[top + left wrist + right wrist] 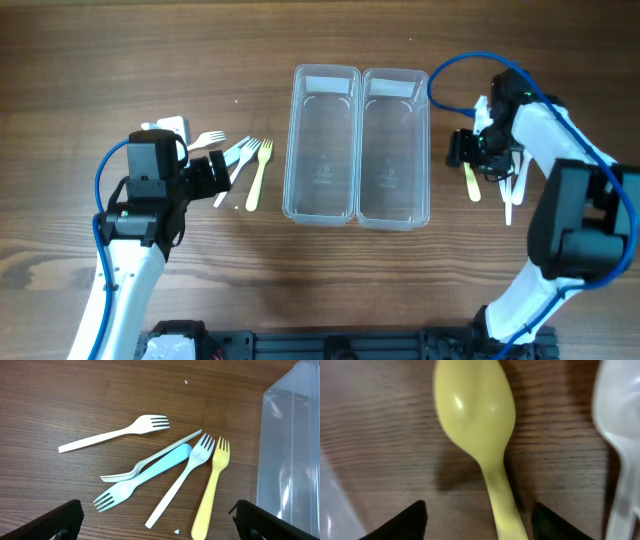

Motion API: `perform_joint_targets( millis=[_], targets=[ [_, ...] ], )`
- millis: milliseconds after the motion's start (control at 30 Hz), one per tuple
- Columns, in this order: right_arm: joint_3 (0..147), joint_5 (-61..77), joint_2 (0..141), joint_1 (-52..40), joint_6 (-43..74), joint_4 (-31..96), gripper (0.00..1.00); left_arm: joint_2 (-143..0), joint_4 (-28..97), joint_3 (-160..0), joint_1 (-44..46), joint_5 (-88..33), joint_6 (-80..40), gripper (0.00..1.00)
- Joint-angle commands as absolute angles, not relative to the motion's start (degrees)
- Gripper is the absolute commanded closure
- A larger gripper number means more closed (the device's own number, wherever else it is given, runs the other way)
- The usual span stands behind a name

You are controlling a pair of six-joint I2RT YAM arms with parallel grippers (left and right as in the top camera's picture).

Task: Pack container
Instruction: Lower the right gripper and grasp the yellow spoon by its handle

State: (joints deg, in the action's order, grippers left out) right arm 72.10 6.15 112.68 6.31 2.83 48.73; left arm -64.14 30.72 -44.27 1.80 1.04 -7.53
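Observation:
The container (359,140), a clear twin tray, lies mid-table with both tubs holding nothing. Left of it lie several plastic forks: a yellow fork (212,485), a blue fork (145,477) and white forks (112,435). My left gripper (157,522) hovers open just short of their handle ends, touching none; overhead, this left gripper (222,172) sits beside the pile. Right of the container, my right gripper (480,510) is low over a yellow spoon (475,410). Its jaws stand on either side of the handle with gaps showing. Overhead, the spoon (472,182) pokes out below the right gripper (468,158).
A white spoon (620,420) lies just right of the yellow one, seen overhead as white cutlery (508,195). The container's clear wall (290,445) rises at the right of the left wrist view. Tiny white crumbs (176,531) dot the wooden table.

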Motion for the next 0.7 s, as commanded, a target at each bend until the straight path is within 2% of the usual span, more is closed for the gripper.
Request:
perform_joint_targets(
  millis=[0,300,533,667],
  targets=[
    [71.7,3.2,115.6,5.9,3.2,48.5,0.40,-64.3,30.7,-45.4,2.0,1.6,-6.2,0.00],
    [71.7,0.3,116.3,5.9,4.7,49.3,0.60,-64.3,30.7,-45.4,2.0,1.6,-6.2,0.00],
    [71.7,-4.2,116.3,5.9,6.0,49.3,0.61,-64.3,30.7,-45.4,2.0,1.6,-6.2,0.00],
    [71.7,-4.3,116.3,5.9,6.0,49.3,0.69,-64.3,30.7,-45.4,2.0,1.6,-6.2,0.00]
  ],
)
